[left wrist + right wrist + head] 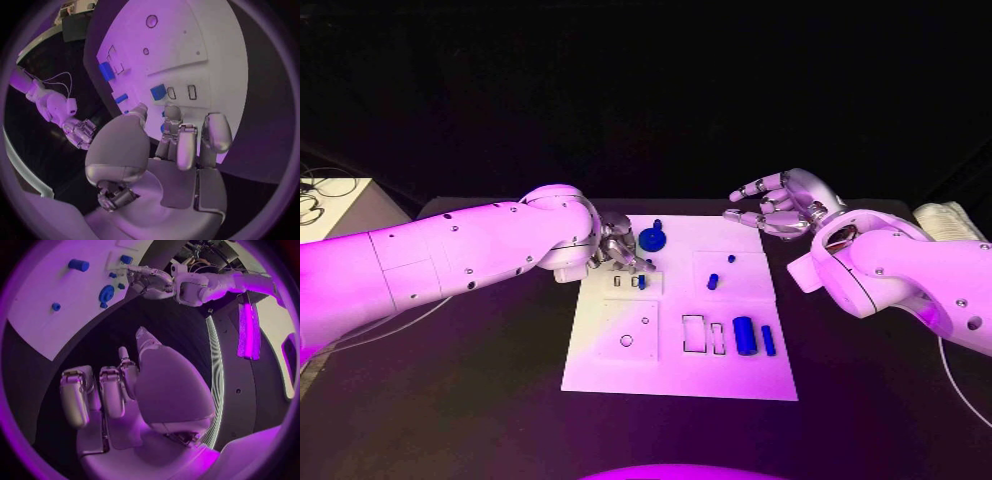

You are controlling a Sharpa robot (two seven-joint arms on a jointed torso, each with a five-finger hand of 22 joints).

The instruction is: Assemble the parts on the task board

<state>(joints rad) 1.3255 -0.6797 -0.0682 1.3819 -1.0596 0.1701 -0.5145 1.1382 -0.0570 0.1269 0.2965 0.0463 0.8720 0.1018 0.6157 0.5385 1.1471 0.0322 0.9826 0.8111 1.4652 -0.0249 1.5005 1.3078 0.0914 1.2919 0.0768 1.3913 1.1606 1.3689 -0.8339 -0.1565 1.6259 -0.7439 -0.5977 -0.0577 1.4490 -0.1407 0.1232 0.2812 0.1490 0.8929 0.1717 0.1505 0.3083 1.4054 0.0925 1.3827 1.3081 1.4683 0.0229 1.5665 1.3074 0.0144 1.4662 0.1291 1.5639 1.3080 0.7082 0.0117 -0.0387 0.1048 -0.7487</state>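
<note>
Carefully now: left robot hand [620, 250], reaching for what looks like a small blue part [164, 128] (partly hidden), should lower squarely toward the task board [678, 375]; right robot hand [783, 203] hovers apart, holding nothing.

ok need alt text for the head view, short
A robot's left hand reaches down onto the far left part of a white task board beside a round blue part, while its right hand hovers empty over the board's far right corner. More small blue parts lie on the board.
</note>
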